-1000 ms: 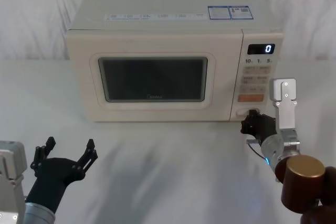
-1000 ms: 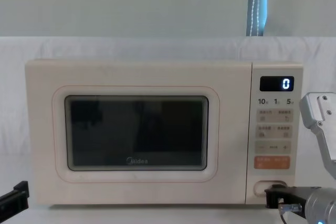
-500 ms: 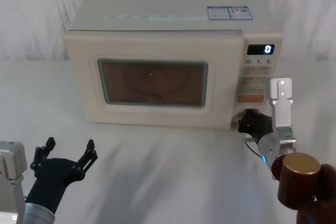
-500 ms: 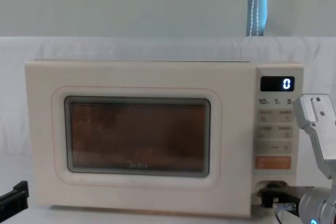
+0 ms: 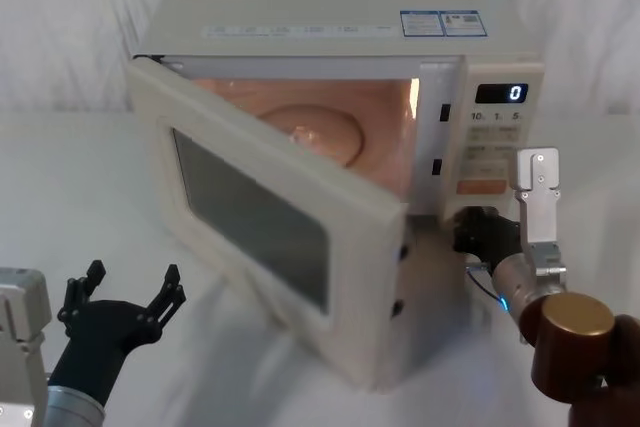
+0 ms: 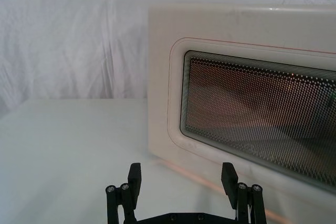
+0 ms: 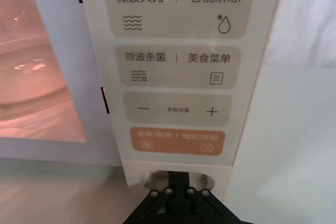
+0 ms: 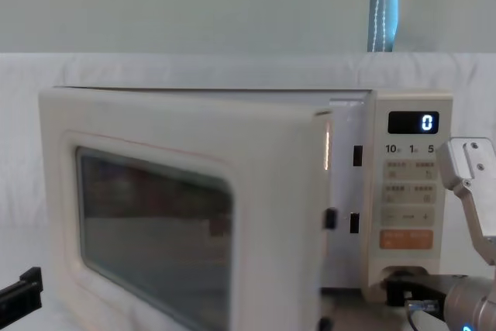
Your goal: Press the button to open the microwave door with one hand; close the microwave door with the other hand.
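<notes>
The microwave door (image 5: 270, 237) stands swung open toward seven o'clock. The right end effector (image 5: 478, 235), fingers together, touches the button (image 7: 178, 178) at the panel's base. The left end effector (image 5: 125, 299) hovers spread apart over the worktop (image 5: 60, 207).

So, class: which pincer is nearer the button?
Right. The right pincer is at the button under the orange key; the left pincer sits open, low before the swung-out microwave door.
</notes>
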